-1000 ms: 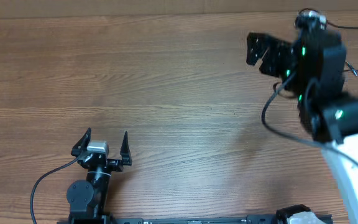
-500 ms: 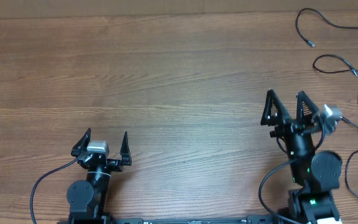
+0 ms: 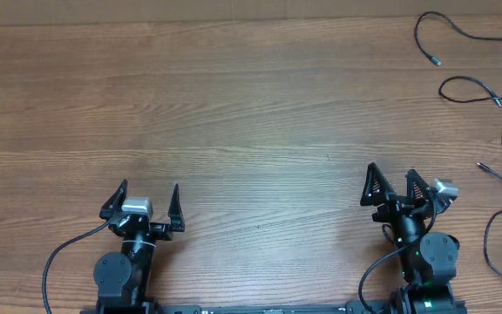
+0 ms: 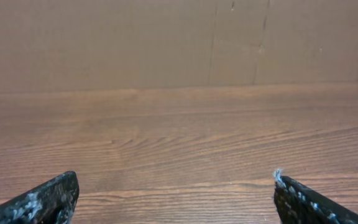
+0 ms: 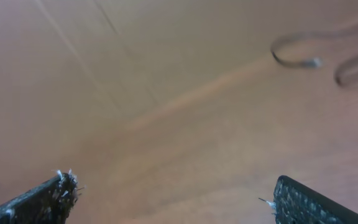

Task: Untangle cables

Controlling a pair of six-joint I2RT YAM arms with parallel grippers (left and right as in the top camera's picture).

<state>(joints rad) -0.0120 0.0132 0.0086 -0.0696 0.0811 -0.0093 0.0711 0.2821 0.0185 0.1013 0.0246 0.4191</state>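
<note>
Left gripper [image 3: 149, 187] sits parked at the worktop's [image 3: 234, 113] near edge, jaws wide, nothing between them. Right gripper [image 3: 391, 172] is at the same edge towards the right, also wide and empty.

The cables [image 3: 462, 78] lie along the right edge, from the far right corner down towards the near one. They form loops with crossings in view at the right edge, and several run off the frame.

Judgement: both arms are tucked back to leave the cables undisturbed. You may find the untangling isn't finished; check the hidden ends.
</note>
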